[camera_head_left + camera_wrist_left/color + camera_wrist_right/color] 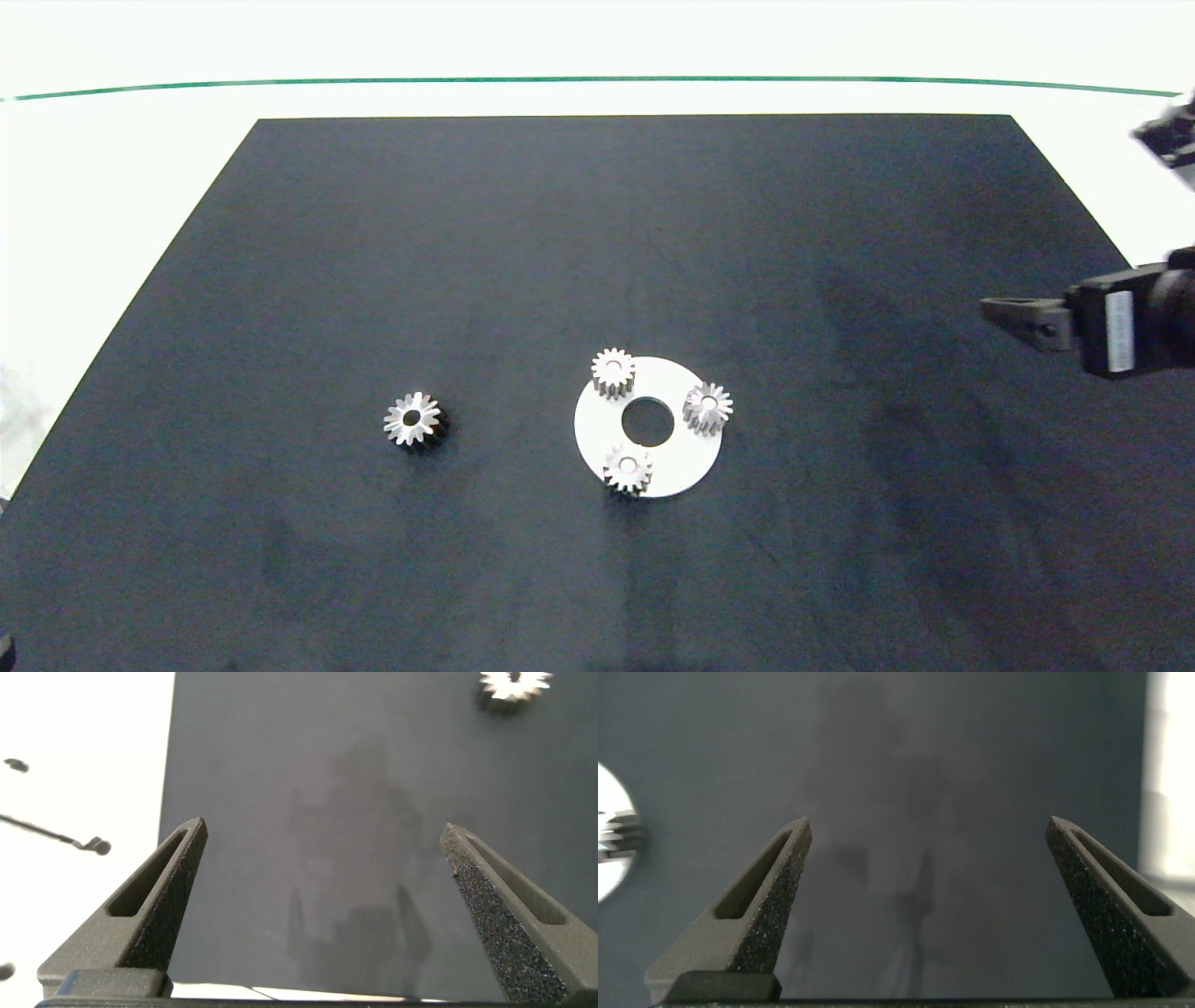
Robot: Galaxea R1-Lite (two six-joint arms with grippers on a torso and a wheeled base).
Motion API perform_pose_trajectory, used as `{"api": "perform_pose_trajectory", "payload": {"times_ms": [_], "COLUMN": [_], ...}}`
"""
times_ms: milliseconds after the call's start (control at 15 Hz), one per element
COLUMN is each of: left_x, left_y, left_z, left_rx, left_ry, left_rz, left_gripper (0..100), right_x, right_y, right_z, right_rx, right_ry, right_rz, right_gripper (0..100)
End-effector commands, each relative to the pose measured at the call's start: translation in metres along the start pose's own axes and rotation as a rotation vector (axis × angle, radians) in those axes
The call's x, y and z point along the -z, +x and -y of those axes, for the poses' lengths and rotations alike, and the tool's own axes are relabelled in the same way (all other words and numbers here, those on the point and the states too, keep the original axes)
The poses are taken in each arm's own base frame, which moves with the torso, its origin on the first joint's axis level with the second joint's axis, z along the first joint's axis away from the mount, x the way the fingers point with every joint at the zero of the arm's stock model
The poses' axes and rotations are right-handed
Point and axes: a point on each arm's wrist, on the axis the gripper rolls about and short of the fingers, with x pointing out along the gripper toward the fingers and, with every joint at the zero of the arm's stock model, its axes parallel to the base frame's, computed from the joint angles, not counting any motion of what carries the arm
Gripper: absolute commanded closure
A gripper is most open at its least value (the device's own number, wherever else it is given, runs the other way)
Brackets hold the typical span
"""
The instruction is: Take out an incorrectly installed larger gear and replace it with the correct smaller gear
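Note:
The larger gear (412, 419), star-faced with a dark centre hole and dark sides, lies alone on the black mat (597, 233), left of the white disc (686, 453). Three smaller gears stand on the disc's rim: one at the back (613, 371), one at the right (708, 407), one at the front (627, 469). I cannot tell which of them is the task's smaller gear. My right gripper (999, 308) (929, 821) hovers open and empty over the mat's right side, well clear of the disc (605, 831). My left gripper (322, 826) is open and empty near the mat's left edge, the larger gear (514, 683) far ahead.
The disc has a round hole (648, 421) in its middle. White table (112, 187) surrounds the mat, with a green line (597, 79) across the back. Small dark bits (93, 845) lie on the white surface beside the mat in the left wrist view.

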Motion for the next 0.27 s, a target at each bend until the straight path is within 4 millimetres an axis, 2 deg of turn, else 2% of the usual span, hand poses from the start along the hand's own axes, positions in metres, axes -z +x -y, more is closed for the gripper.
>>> {"api": "perform_pose_trajectory", "payload": {"times_ms": [67,267], "left_x": [0.003,0.016], "left_y": [-0.010,-0.033], "left_z": [-0.001,0.000], "left_rx": [-0.078,-0.158], "left_ry": [-0.020,-0.047], "left_rz": [0.035,0.100], "left_gripper": [0,0], "right_x": [0.049,0.097], "right_y": [-0.090,-0.138], "right_z": [0.060,0.078], "right_rx": [0.162,0.285], "right_ry": [0.106,0.130], "right_rz": [0.150,0.234], "right_gripper": [0,0]}}
